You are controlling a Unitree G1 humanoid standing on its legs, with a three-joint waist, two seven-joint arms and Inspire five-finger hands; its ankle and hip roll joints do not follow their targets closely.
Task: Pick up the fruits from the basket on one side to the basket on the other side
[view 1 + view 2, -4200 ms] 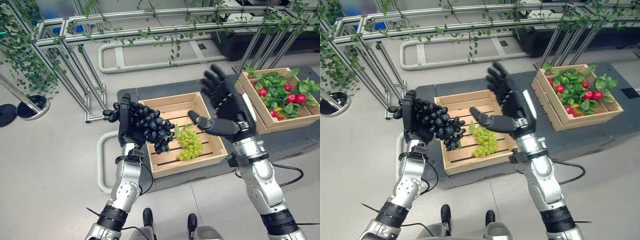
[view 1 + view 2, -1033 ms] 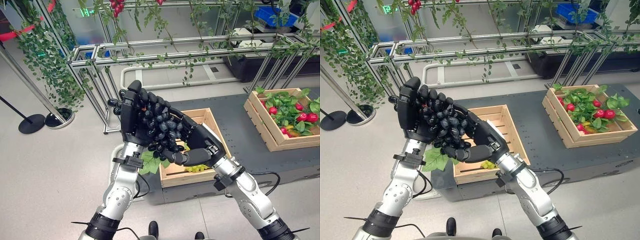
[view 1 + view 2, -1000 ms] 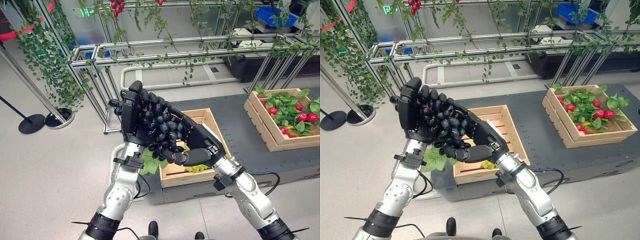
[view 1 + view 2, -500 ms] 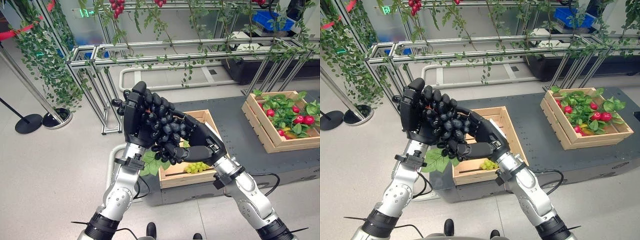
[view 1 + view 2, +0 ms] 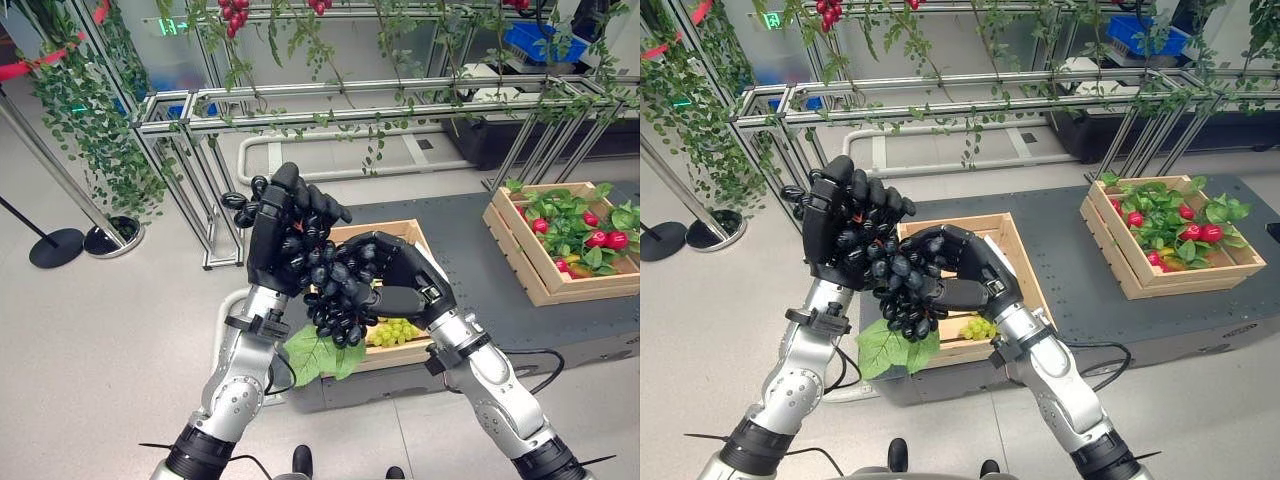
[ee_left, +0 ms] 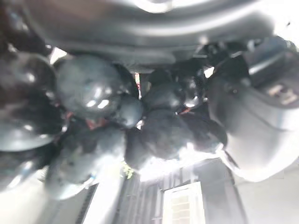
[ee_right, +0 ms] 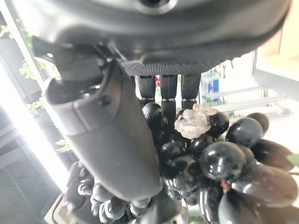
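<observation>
Aluminium framing hung with green vines is seen across the back of the pale floor, from ten o'clock round to two. On the dark platform at centre a wooden crate is set, and a bunch of green grapes is lying inside it by its near wall. Off at three o'clock a second crate is packed with leaves and red fruit.

Front and centre, a bunch of black grapes is being held up in the air above the near-left corner of the middle crate. It is clasped from both sides: the left hand is curled round its nine o'clock side, the right hand is wrapped round it from three o'clock. A green leaf is hanging at six o'clock beneath the bunch.
</observation>
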